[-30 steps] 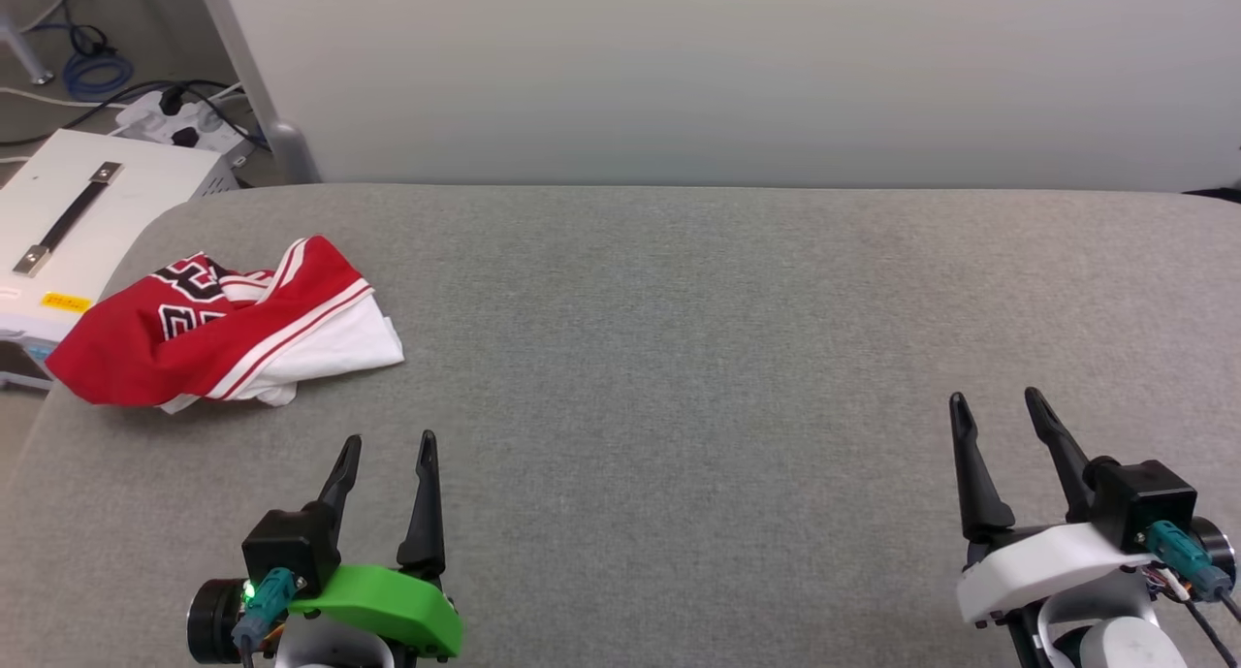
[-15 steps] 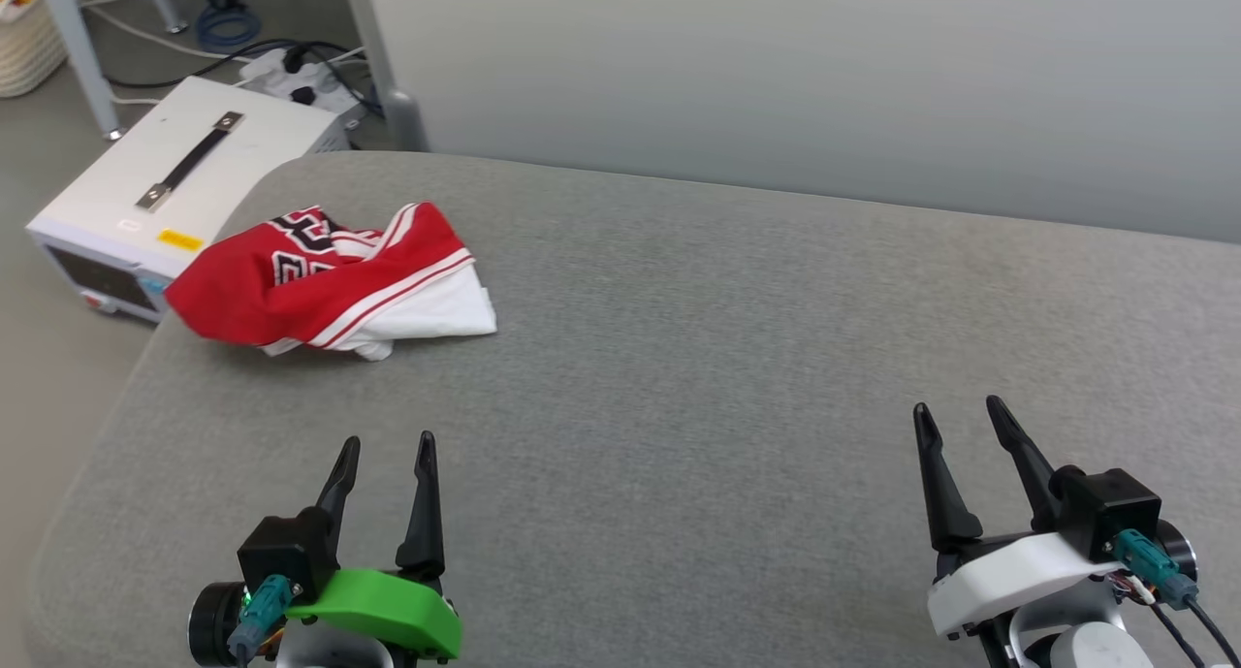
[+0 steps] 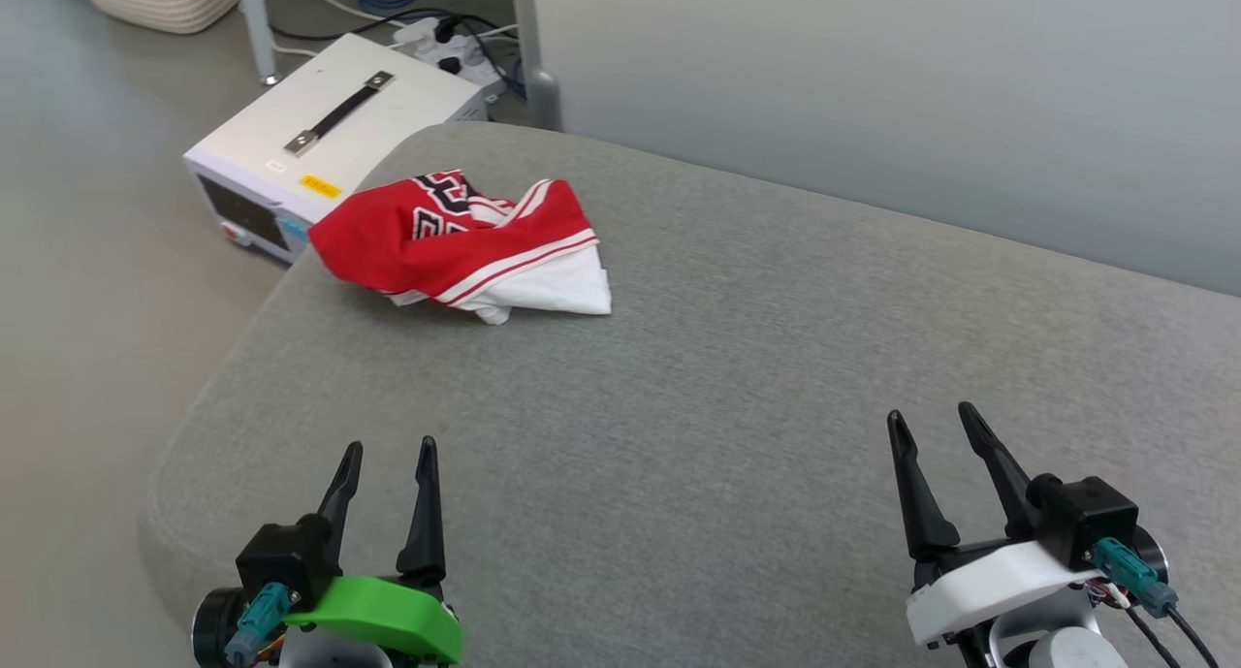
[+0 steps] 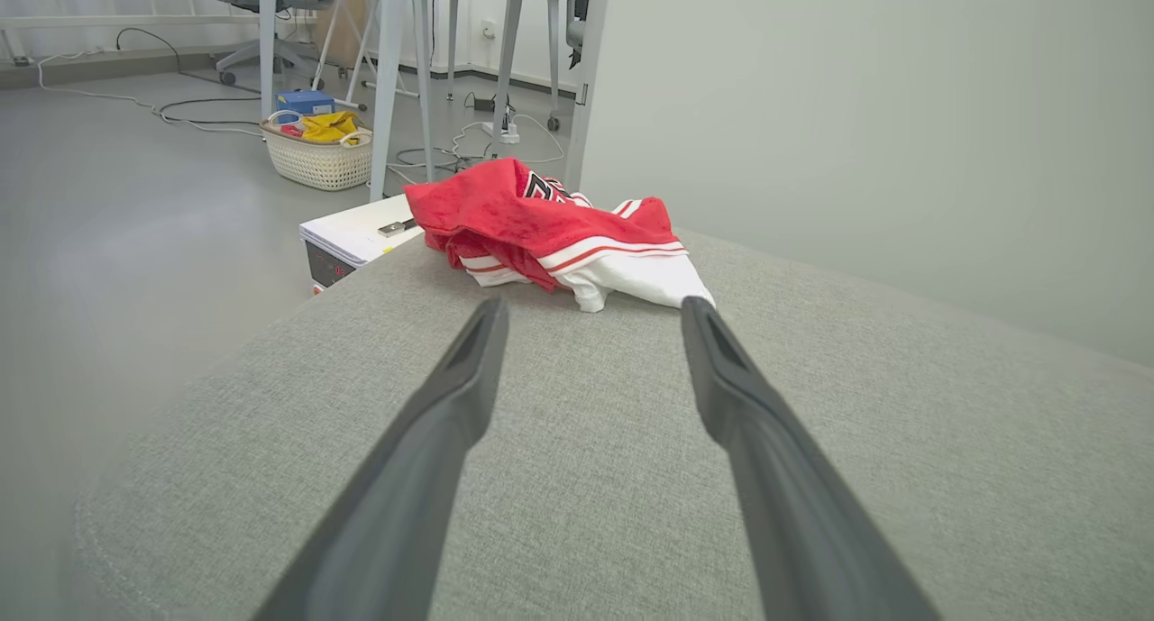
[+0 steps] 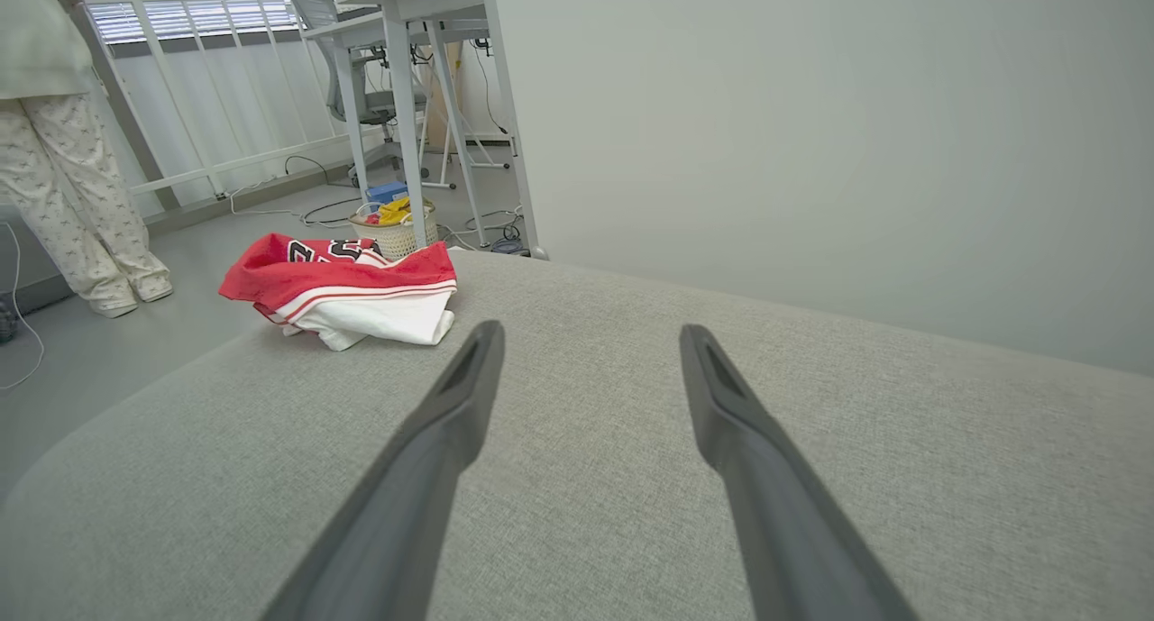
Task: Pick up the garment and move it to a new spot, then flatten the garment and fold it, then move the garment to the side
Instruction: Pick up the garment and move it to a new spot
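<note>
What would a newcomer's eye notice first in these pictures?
The crumpled red and white garment stands out first, lying near the far left corner of the grey surface. Next come the two open grippers at the near edge, the left gripper with a green cover and the right gripper with a white one, both clear of it. Beyond that corner a white box stands on the floor.

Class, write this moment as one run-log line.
stage: before pickup | garment: crumpled, far left on grey surface | left end effector: open, empty | right end effector: open, empty
</note>
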Robot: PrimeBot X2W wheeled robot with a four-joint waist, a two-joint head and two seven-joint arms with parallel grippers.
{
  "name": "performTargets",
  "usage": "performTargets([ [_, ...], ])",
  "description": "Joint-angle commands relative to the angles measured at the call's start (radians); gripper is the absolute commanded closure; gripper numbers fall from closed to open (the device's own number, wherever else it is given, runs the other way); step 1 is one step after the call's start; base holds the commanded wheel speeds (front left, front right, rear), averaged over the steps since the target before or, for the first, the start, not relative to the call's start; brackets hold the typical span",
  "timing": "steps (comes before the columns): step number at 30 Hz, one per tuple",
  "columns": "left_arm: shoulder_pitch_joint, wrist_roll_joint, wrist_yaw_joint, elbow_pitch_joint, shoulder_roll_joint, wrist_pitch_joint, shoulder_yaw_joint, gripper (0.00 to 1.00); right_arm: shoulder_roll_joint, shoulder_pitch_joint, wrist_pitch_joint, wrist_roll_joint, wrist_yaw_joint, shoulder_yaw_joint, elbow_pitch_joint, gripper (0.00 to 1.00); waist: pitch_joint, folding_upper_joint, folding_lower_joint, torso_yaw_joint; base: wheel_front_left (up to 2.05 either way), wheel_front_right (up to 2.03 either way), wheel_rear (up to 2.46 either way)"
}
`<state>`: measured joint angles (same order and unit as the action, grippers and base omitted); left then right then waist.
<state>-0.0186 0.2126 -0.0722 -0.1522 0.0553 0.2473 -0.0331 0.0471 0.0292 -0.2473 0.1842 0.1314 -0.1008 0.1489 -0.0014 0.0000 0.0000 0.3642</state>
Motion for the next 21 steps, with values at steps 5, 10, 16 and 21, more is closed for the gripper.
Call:
performTargets([
  [5, -0.004, 0.011, -0.011, -0.007, -0.005, 0.015, -0.004, 0.0, 0.003, 0.021, -0.015, 0.018, -0.001, -0.006, 0.008, 0.0, 0.002, 0.0, 0.0, 0.066, 0.0, 0.0, 0.0],
  [10, -0.005, 0.01, -0.013, -0.007, -0.005, 0.015, -0.002, 0.0, 0.003, 0.021, -0.015, 0.019, -0.001, -0.011, 0.007, 0.0, 0.004, 0.0, 0.0, 0.074, 0.0, 0.0, 0.0],
  [16, -0.004, 0.026, -0.014, -0.009, -0.005, 0.015, 0.001, 0.0, 0.003, 0.032, -0.015, 0.029, -0.001, -0.012, 0.009, 0.0, 0.029, 0.0, 0.0, 0.056, 0.0, 0.0, 0.0],
  [21, 0.034, 0.027, -0.018, -0.028, -0.005, 0.015, -0.022, 0.0, 0.003, 0.058, -0.015, 0.016, -0.001, -0.008, -0.004, 0.0, 0.098, 0.0, 0.0, 0.027, 0.0, 0.0, 0.0],
])
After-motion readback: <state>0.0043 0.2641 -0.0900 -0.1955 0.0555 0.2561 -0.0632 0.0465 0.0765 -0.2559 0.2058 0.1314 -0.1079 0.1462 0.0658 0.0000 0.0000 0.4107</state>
